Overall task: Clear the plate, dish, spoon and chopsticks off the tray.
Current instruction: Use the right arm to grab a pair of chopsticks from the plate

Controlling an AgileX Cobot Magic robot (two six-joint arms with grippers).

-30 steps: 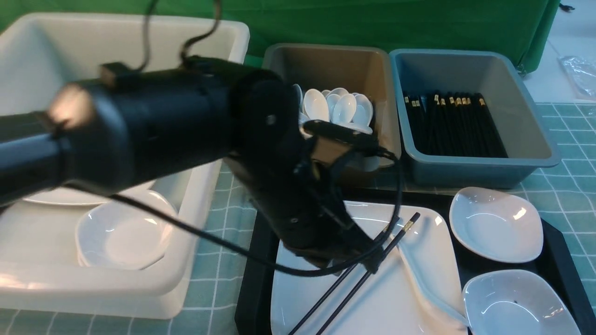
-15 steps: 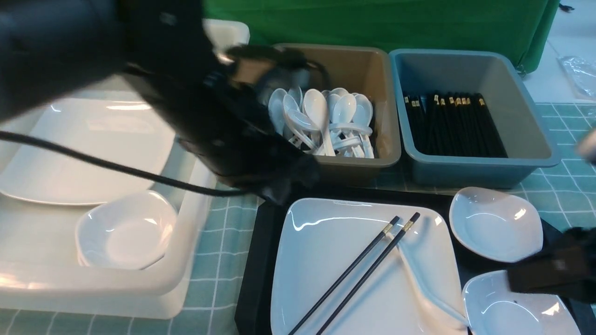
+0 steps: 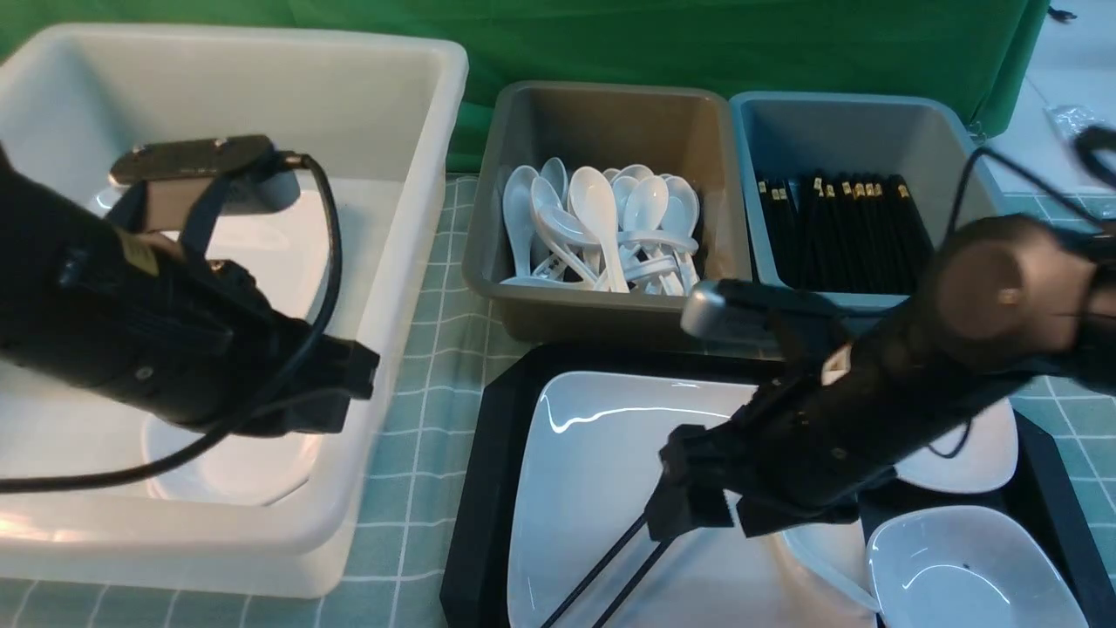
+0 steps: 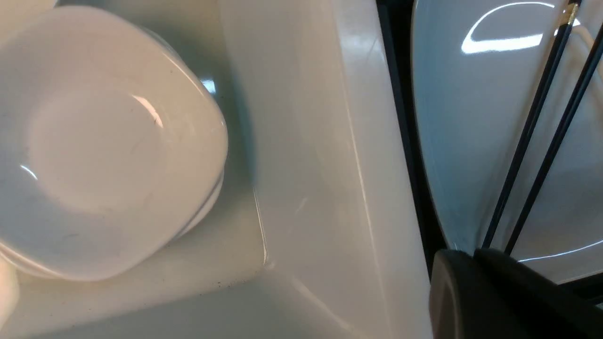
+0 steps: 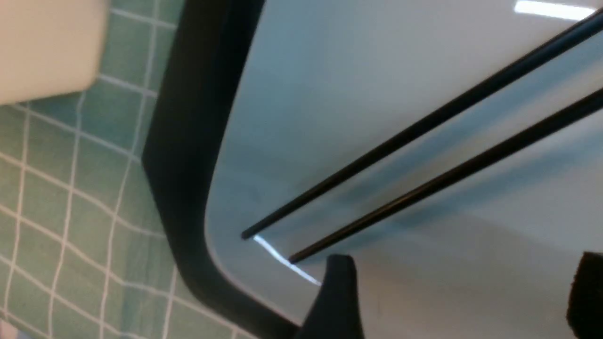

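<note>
Hovering low over the tray [image 3: 488, 488], the right gripper [image 3: 717, 515] has its jaws spread wide and empty, just above the chopsticks [image 5: 400, 138], which lie side by side slantwise on the plate [image 3: 593, 453] filling the tray's left part. Spoon [image 3: 824, 558] rests at the plate's right edge, mostly hidden under the arm; two small dishes [image 3: 968, 567] sit along the tray's right side. Left gripper [image 3: 349, 388], fingers together and holding nothing, hangs beyond the tray's left edge over the white tub [image 3: 418, 262].
</note>
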